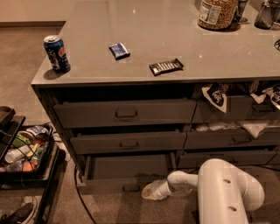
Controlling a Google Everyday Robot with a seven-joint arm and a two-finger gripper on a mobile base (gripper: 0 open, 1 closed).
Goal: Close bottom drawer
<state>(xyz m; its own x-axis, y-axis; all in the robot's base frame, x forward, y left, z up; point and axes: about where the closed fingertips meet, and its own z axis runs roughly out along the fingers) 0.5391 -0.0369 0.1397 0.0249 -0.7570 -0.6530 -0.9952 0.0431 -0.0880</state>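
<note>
The bottom drawer (pixel 127 168) is the lowest of three grey drawers in the left column of the cabinet. It stands partly open, showing a bare flat inside, with its slim front (pixel 109 185) and small centred handle (pixel 130 188) near the floor. My gripper (pixel 148 192) is at the end of the white arm, low down, right against the right end of the drawer front. Its tip is pale and blurred against the front.
On the grey countertop (pixel 175 39) lie a blue can (pixel 56 53), a blue packet (pixel 118 50) and a dark bar (pixel 166 66). A jar (pixel 218 12) stands at the back. A black cart (pixel 26 153) with clutter stands to the left. Right-hand drawers have cloth poking out (pixel 216 96).
</note>
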